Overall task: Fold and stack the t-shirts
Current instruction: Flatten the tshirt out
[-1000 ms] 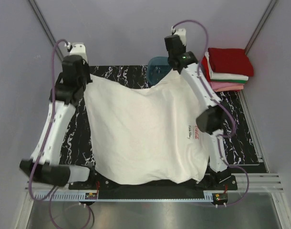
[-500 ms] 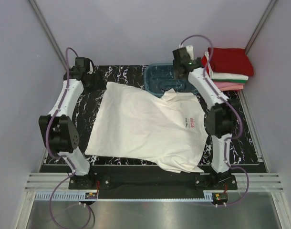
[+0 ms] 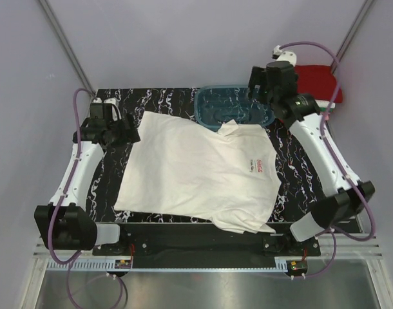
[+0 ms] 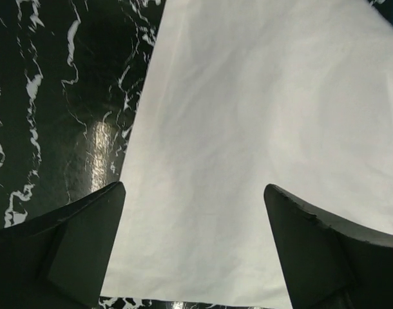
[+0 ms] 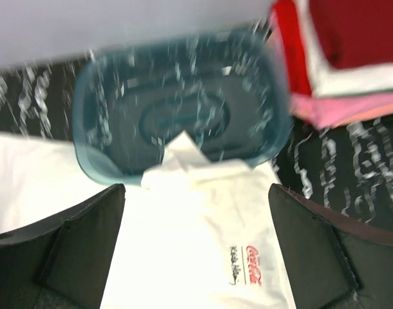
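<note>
So the white t-shirt (image 3: pixel 183 170) lies spread on the black marbled mat (image 3: pixel 106 180) between the arms. It's longer side to side than front to back, with the collar pointing to the right and a sleeve lapping the rim of the teal tub (image 3: pixel 203 114). The left gripper (image 4: pixel 193 193) hangs wide open over its left part, holding nothing. The right gripper (image 5: pixel 196 193) is released too, above the right part of the tub. The folded stack (image 5: pixel 351 58) sits right of the tub.

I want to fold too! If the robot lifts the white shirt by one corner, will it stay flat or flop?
Probably flop: the shirt lies limp with wrinkles, one bit riding up on the tub. It looks thin, so likely light. Pushed, it would probably bunch up rather than slide.
</note>
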